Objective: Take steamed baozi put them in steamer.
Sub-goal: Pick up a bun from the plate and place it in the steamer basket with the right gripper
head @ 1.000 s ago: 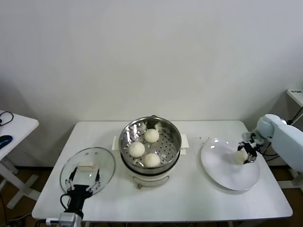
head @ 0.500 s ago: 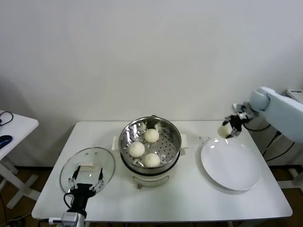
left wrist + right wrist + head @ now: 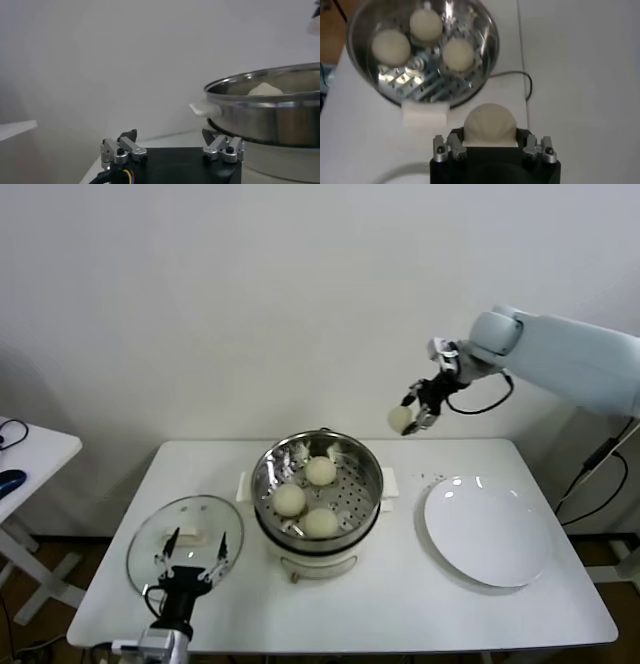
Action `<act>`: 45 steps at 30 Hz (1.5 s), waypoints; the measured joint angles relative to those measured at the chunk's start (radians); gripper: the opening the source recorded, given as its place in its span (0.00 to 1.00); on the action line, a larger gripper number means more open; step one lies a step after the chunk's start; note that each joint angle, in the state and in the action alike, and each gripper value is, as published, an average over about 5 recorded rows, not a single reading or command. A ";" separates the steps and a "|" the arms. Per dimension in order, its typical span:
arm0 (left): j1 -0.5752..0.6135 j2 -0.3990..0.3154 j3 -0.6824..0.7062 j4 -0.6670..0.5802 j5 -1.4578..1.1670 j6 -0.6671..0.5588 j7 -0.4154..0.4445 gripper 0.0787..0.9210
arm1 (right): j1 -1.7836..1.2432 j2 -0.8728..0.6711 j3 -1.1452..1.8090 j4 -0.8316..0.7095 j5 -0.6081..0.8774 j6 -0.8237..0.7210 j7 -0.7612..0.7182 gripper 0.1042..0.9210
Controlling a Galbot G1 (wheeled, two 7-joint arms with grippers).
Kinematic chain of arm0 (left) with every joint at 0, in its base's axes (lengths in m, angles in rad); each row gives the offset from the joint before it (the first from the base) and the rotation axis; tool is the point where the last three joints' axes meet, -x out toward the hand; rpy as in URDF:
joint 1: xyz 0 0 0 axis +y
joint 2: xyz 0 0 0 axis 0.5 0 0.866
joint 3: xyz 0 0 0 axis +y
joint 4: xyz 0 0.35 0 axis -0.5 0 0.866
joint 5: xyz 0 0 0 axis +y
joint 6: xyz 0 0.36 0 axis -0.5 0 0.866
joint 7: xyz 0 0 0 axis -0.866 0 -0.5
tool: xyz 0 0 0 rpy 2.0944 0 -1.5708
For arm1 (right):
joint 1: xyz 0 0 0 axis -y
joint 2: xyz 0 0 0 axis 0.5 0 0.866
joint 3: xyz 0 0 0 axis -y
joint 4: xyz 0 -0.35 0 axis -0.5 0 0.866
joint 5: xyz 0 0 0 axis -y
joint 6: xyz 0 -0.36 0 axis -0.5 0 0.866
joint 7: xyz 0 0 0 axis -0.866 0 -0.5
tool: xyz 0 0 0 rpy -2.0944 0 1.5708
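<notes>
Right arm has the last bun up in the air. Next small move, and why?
Probably carry it left until it is over the steamer, then lower. The right gripper is shut on the bun, held high above the table, off the steamer's right rim. Three buns already sit in the basket, and its right side looks bare. The left gripper waits open by the glass lid.

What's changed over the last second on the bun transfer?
The right pincer, shut on the last baozi, has lifted it off the white plate and carried it up and toward the steamer; it now hangs beside the pot's rim, not yet over the basket. The plate is bare now. Three baozi in the steamer and the glass lid stayed put; the open left pincer shifted slightly to the right.
</notes>
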 measured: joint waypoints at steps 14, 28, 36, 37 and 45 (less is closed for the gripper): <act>0.008 0.007 0.003 -0.023 -0.014 0.000 0.000 0.88 | 0.025 0.125 -0.125 0.130 0.196 -0.078 0.112 0.69; 0.006 0.011 -0.002 -0.020 -0.023 0.000 -0.001 0.88 | -0.021 0.164 -0.175 0.146 0.195 -0.097 0.149 0.69; 0.000 0.012 -0.002 -0.017 -0.024 0.000 0.000 0.88 | -0.032 0.176 -0.193 0.159 0.186 -0.101 0.154 0.68; 0.000 0.012 -0.002 -0.016 -0.025 0.000 0.000 0.88 | -0.033 0.176 -0.193 0.161 0.184 -0.101 0.155 0.68; 0.000 0.010 0.000 -0.017 -0.025 0.000 0.000 0.88 | -0.045 0.173 -0.198 0.167 0.167 -0.103 0.160 0.68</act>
